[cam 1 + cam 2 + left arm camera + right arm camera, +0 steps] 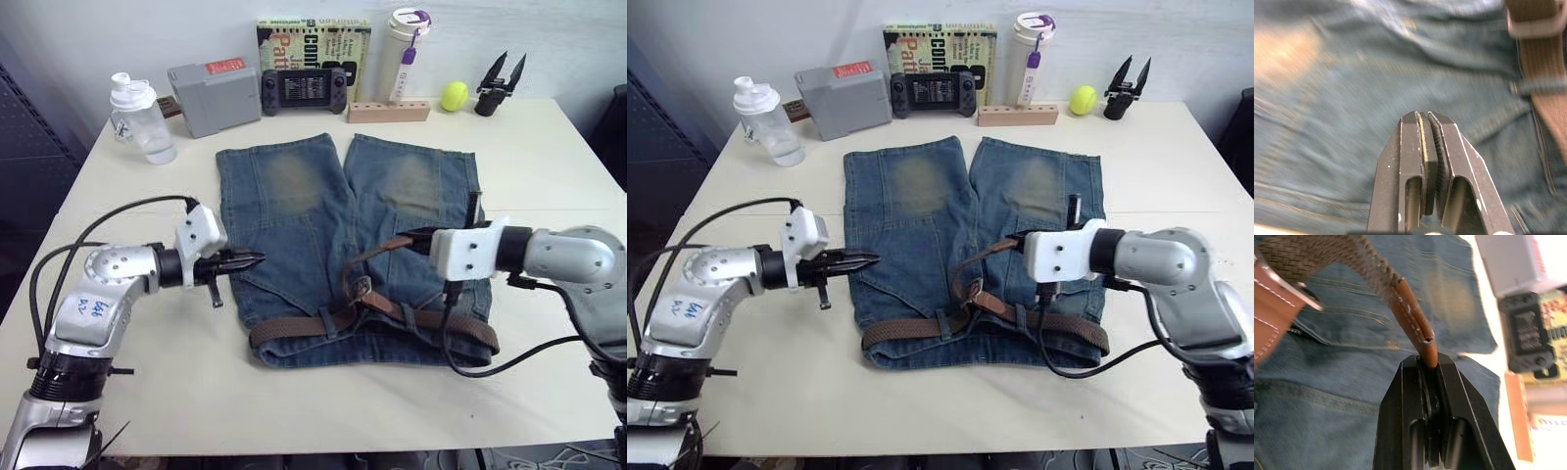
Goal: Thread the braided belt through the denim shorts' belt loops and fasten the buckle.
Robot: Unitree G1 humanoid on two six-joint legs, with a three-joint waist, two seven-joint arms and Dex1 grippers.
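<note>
Pinching smooth leather tip of woven braided belt (1322, 259), right claw (1427, 363)

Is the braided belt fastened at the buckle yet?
Not fastened: the braided belt runs along the waistband, but the right gripper holds its leather tip raised above the buckle.

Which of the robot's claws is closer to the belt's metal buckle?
The right claw, gripping the belt's leather tip just beside the buckle. The left claw sits partly open over the shorts' far edge, farther away.
</note>
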